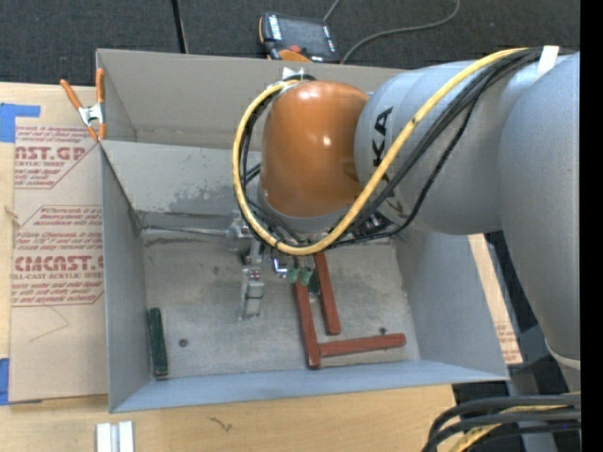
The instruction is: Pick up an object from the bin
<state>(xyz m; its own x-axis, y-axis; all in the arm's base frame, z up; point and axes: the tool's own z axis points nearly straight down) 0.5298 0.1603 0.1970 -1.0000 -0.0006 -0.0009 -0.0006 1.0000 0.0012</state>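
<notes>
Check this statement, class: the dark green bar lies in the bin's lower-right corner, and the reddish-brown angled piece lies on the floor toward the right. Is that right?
Not quite. The camera view shows the dark green bar lying in the lower-left corner of the bin, not the lower-right. The rest stands: the reddish-brown angled piece lies on the floor toward the right.

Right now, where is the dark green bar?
The dark green bar lies on the bin floor, in its lower-left corner in the camera view, left of the gripper and the red-brown bars.
</notes>
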